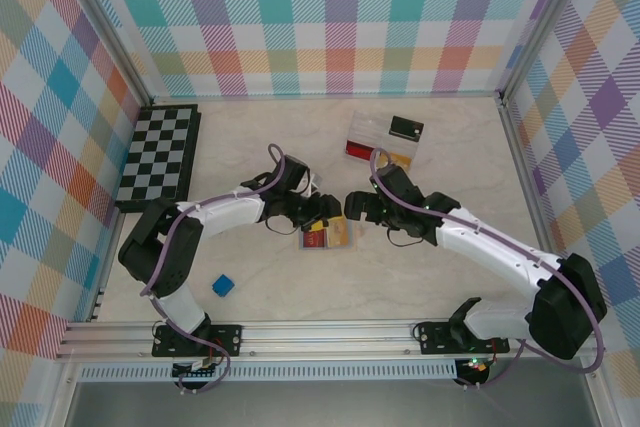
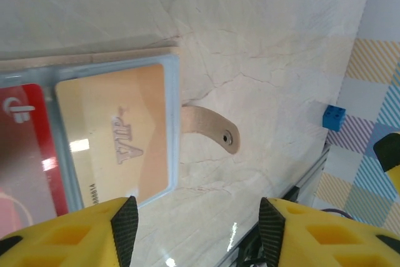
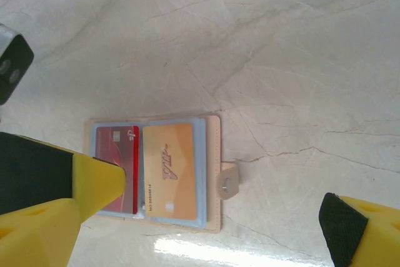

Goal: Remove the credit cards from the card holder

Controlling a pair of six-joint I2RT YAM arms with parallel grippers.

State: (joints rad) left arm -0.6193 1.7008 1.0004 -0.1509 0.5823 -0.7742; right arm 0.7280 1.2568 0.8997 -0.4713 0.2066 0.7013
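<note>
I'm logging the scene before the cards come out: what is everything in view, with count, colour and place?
card holder: 1, tan with light blue lining, lying open at centre
credit cards: 2, one red, one gold marked VIP, in the holder's sleeves
cube: 1, blue, near left
chessboard: 1, black and white, far left
compartment box: 1, clear, far right of centre
table: 1, pale marbled
left gripper: 1, yellow and black, open, above holder's strap side
right gripper: 1, yellow and black, open, above holder
</note>
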